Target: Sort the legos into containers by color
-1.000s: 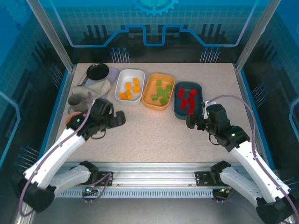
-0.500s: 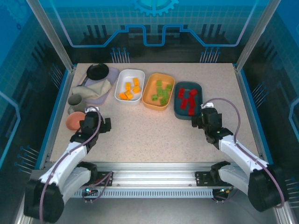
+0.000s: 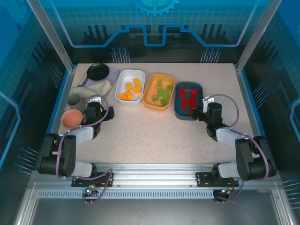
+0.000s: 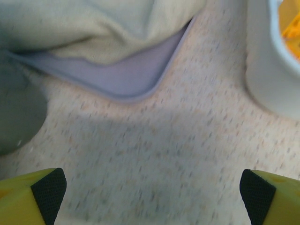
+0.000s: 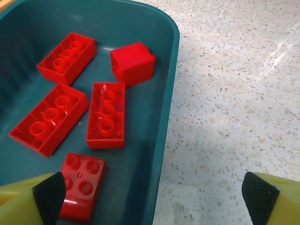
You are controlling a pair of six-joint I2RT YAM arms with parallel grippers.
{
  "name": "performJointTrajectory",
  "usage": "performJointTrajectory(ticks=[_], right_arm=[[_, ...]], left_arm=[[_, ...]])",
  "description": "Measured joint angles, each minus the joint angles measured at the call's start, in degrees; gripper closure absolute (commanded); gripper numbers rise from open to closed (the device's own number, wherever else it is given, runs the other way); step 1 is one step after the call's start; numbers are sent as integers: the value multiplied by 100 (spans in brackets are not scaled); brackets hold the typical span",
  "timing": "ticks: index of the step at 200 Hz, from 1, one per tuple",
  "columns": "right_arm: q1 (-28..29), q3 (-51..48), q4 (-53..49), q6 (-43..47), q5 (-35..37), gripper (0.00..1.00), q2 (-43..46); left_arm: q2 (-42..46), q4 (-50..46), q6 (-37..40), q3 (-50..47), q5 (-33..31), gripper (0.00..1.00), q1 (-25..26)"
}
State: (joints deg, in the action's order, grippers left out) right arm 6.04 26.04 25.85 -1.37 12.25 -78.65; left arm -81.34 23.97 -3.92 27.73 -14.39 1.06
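While my left gripper and right gripper gape empty, cloth and mat sit beside the white dish; overhead adds a pan.

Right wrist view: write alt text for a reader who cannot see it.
Five red legos lie in a dark teal dish on the left, with speckled table on the right. The right end effector is open and holds nothing, its yellow, black-padded tips in the bottom corners.
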Motion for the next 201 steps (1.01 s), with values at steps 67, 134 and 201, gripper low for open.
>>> performJointTrajectory(ticks=[67,134,201], right_arm=[[-138,-116,1276,59,-544,0,-673],[-155,-136,1585,59,-542,0,-693],[-160,-136,1580,118,-726,0,-699]], left_arm=[[-479,1733,2,-483,289,1,-15],[-509,2092,2,-507,293,1,-15],[-509,2140,4,-507,293,1,-15]])
